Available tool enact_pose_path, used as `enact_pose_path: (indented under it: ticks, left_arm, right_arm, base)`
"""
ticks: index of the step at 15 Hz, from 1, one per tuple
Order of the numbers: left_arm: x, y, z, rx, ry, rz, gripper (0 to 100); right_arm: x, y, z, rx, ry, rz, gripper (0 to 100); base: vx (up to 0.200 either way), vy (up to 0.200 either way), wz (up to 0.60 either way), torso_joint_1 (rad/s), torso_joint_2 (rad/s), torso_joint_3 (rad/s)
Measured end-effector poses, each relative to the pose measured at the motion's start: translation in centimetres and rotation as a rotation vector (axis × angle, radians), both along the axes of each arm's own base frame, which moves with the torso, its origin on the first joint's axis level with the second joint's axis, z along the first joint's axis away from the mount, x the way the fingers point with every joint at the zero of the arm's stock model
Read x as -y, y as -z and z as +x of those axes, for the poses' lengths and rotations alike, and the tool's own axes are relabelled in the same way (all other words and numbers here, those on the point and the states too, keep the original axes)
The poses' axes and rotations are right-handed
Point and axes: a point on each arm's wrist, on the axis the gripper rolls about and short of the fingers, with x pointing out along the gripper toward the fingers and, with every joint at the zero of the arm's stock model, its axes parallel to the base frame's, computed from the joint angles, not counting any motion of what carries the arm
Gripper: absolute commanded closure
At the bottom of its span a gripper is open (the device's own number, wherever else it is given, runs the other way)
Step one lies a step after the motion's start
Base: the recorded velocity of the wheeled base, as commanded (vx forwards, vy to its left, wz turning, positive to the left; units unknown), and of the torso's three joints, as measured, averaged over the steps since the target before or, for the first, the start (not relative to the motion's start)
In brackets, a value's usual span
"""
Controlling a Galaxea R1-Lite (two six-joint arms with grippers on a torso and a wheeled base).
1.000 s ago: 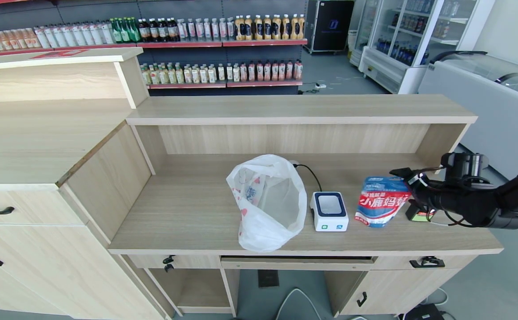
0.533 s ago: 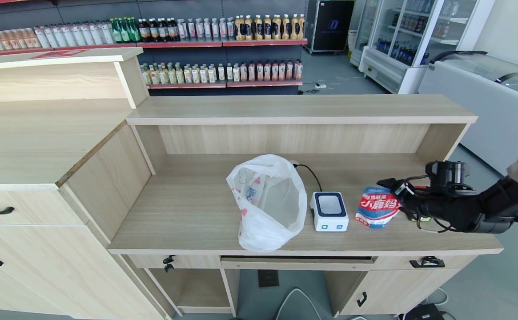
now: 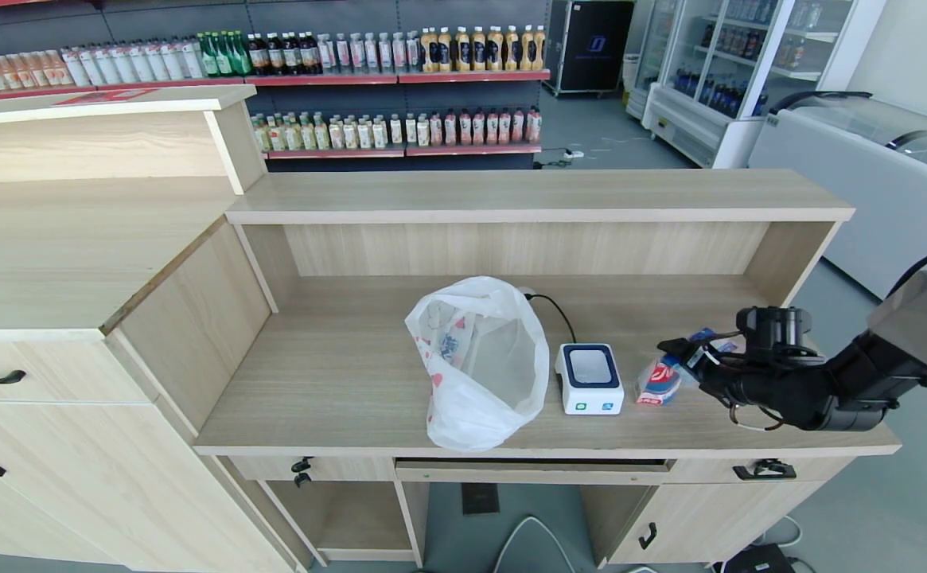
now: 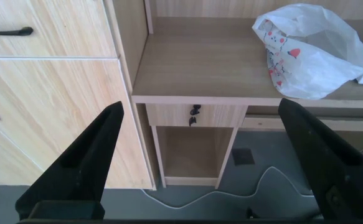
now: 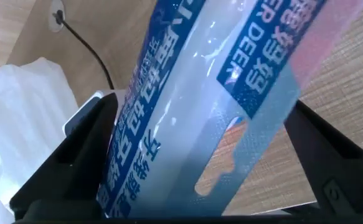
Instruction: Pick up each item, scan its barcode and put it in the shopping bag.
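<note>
Over the last second your right tool (image 3: 682, 362) swung in from the bench's right end toward the scanner (image 3: 589, 378) and sank. The pouch (image 3: 658, 380) tipped with it, from upright to a steep lean. That tool was closing on the pouch's hang-slot end. Your left tool (image 4: 201, 106) hung spread and empty out in front of the bench (image 3: 336, 382), above its top.

The pouch sat just beside the scanner's right side with its low end at the bench surface; whether it touched was unclear. Its long axis ran from the tool down toward the scanner, and the red printed face was turned up toward the head camera.

No barcode showed, so it was probably on the underside. You needed to carry the pouch over the scanner window and hold that side flat and steady above it, then move on to the shopping bag (image 3: 479, 362).
</note>
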Motion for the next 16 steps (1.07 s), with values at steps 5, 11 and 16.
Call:
enact_pose_path:
  ticks: [5,11,16]
  left_arm:
    - [0.0,0.0,0.0,0.0,0.0,0.0,0]
    - [0.0,0.0,0.0,0.0,0.0,0.0,0]
    - [0.0,0.0,0.0,0.0,0.0,0.0,0]
  right_arm:
    - [-1.0,1.0,0.2,-0.004,-0.067,-0.078,100]
    - [-1.1,2.8,-0.7,-0.043,-0.169,-0.267,100]
    - [-0.6,-0.1,-1.4,0.032,-0.179,-0.287,100]
  base:
    - [0.0,0.0,0.0,0.0,0.0,0.0]
    - [0.0,0.0,0.0,0.0,0.0,0.0]
    - [0.0,0.0,0.0,0.0,0.0,0.0]
